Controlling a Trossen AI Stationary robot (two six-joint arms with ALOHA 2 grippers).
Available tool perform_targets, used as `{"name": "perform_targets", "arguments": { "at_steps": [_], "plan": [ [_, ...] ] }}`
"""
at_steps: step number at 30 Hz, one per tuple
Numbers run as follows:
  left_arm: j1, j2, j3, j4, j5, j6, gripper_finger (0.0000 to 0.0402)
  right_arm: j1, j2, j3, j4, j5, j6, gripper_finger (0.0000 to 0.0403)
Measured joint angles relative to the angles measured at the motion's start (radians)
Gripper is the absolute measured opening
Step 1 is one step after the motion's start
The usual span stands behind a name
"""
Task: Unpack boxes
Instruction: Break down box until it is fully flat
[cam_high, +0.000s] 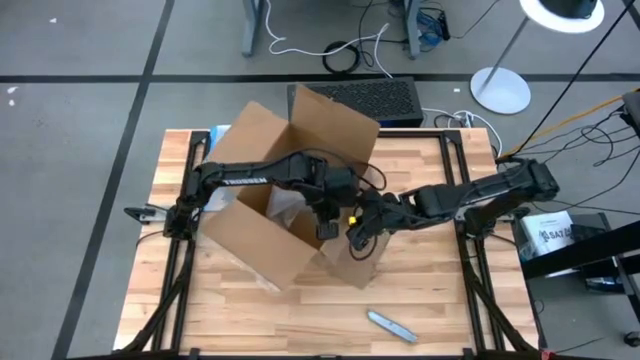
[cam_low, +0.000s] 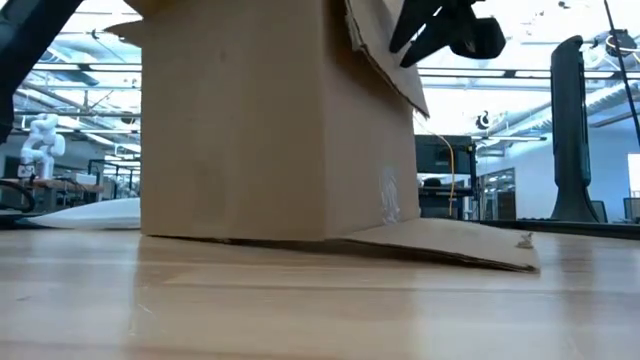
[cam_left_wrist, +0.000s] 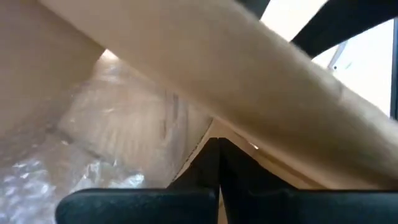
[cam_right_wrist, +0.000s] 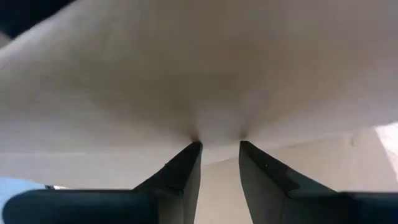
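Observation:
The brown cardboard box (cam_high: 275, 215) stands open in the middle of the table, resting on its bottom, with one flap (cam_low: 450, 245) lying on the wood. Bubble wrap (cam_left_wrist: 93, 143) shows inside. My left gripper (cam_high: 325, 218) reaches from the left over the opening and points down inside, shut, by the box's right inner wall (cam_left_wrist: 186, 155). My right gripper (cam_right_wrist: 219, 146) comes from the right, open, with its tips at the outward-tilted right flap (cam_high: 352, 262). My left gripper has its shut fingertips (cam_left_wrist: 217, 146) close to the seam where the box's right wall meets the flap; I cannot tell whether they touch the cardboard. My right gripper meets the broad face of the right flap (cam_right_wrist: 217, 127) with both fingertips (cam_right_wrist: 194, 149), slanting down from the table's right side. The flap spans the gap rather than passing between the fingers. The flap stays joined to the box and tilts outward.
A small grey-blue tool (cam_high: 392, 325) lies near the table's front edge. A black grille-topped unit (cam_high: 365, 100) stands at the far edge, and a clear pouch with a blue edge (cam_high: 218, 135) lies at the far left. Bare wood (cam_high: 250, 320) lies in front of the box.

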Motion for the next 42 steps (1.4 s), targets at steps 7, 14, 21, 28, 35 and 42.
{"name": "perform_targets", "arguments": {
  "at_steps": [7, 14, 21, 28, 35, 42],
  "plan": [
    [-0.006, -0.022, 0.070, -0.071, -0.055, -0.014, 0.0004, 0.037, -0.028, 0.036, -0.182, 0.019, 0.029, 0.0100],
    [-0.003, -0.125, 0.129, -0.139, -0.121, -0.027, 0.0004, 0.061, -0.068, 0.127, -0.327, 0.076, 0.045, 0.0100],
    [-0.003, -0.306, 0.138, -0.269, -0.227, -0.155, 0.0004, 0.074, -0.080, 0.257, -0.422, 0.121, 0.038, 0.0100],
    [-0.017, -0.526, 0.139, -0.271, -0.217, -0.405, 0.0004, 0.157, -0.080, 0.491, -0.548, 0.093, -0.011, 0.0100],
    [-0.129, -0.674, 0.043, -0.270, -0.109, -0.629, 0.0004, 0.270, -0.082, 0.620, -0.643, -0.071, 0.017, 0.0100],
    [-0.259, -0.831, -0.284, -0.271, -0.166, -0.863, 0.0004, 0.375, -0.081, 0.538, -0.712, -0.078, 0.175, 0.0100]
  ]
}}
